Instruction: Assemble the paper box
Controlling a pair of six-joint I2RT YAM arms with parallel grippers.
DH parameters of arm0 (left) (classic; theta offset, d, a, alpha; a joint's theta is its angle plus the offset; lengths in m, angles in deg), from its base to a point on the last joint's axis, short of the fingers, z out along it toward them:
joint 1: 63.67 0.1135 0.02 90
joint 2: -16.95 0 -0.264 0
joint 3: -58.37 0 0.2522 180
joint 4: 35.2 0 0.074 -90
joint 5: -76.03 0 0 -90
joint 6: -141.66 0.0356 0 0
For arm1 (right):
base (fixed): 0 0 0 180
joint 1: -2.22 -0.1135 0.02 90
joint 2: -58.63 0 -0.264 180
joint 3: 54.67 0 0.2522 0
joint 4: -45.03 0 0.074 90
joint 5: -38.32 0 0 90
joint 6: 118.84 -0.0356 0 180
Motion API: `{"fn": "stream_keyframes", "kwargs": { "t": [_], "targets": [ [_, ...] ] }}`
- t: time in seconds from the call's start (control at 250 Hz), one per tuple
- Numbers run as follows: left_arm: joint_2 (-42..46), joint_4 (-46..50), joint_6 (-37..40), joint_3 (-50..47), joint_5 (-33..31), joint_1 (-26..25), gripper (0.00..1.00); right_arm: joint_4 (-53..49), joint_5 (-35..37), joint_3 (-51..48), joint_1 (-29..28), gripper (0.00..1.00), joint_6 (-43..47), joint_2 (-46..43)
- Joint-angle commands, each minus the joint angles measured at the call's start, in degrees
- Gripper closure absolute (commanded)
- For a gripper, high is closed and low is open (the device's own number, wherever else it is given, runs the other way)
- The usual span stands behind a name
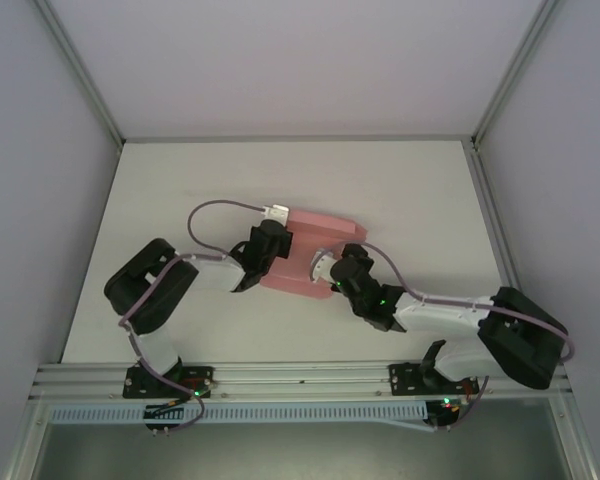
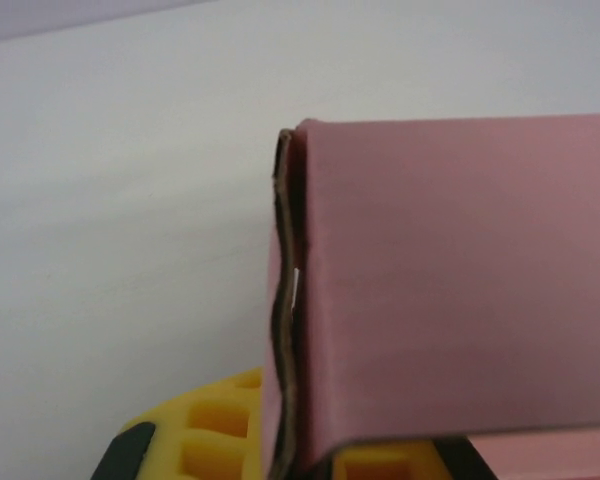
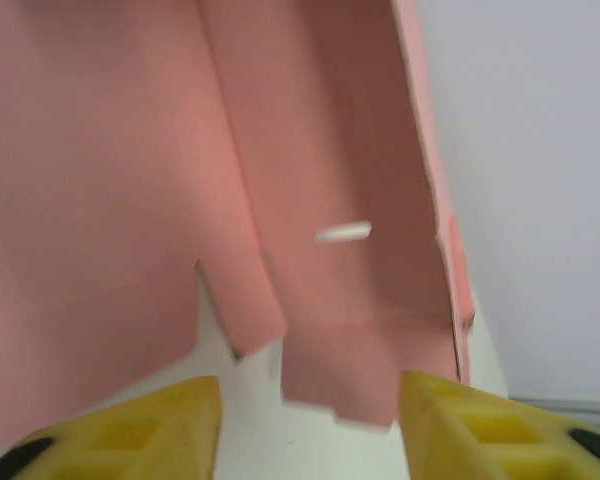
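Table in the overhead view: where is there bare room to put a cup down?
Free: the far strip of table between the paper box and back wall, plus both far corners. Crowded: the middle, where the left arm and right arm meet at the box.

It was a robotics lab cell: a bare white surface [image 1: 400, 190] boxed in by plain pale walls [image 1: 280, 60] and aluminium framing [image 1: 300, 375], with two robot arms [image 1: 155, 285] bolted to the near rail.

white table [image 1: 280, 180], alu frame rail [image 1: 300, 375], grey walls [image 1: 40, 150]
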Motion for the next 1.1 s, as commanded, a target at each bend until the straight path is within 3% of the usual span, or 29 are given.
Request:
{"fn": "stream_keyframes", "kwargs": {
  "t": [0.0, 0.024, 0.244, 0.487, 0.583, 0.763, 0.898, 1.094],
  "targets": [
    [5.49, 4.92, 0.79, 1.3, -0.96, -0.89, 1.0, 1.11, -2.15, 4.62, 0.69, 0.05, -3.67, -6.38],
    [6.24, 6.13, 0.68, 1.57, -1.06, -0.97, 1.0, -0.23, -3.52, 5.39, 0.77, 0.0, -4.47, -7.93],
    [13.13, 10.92, -1.77, 0.66, -1.84, -0.75, 1.0, -8.04, -11.4, 9.87, 1.06, 0.0, -14.41, -22.73],
    [20.25, 15.81, -4.81, -1.17, -1.98, 0.48, 1.0, -17.24, -1.39, 15.35, 6.23, 0.0, -29.61, -30.23],
    [23.07, 15.99, -5.15, -2.83, -1.39, 0.88, 1.0, -25.11, -3.53, 18.67, 10.82, 0.0, -34.16, -29.04],
    [25.69, 16.59, -5.52, -3.69, 1.56, 1.14, 1.0, -31.96, -16.88, 22.3, 17.51, 0.0, -38.24, -22.33],
    [26.64, 16.49, -5.44, -3.99, 2.96, 1.13, 1.0, -32.55, -23.36, 25.1, 18.22, 0.0, -39.32, -15.66],
    [27.12, 16.81, -6.21, -4.02, 3.74, 1.1, 1.0, -31.54, -27.28, 25.82, 18.24, 0.0, -38.59, -9.71]
  ]
}}
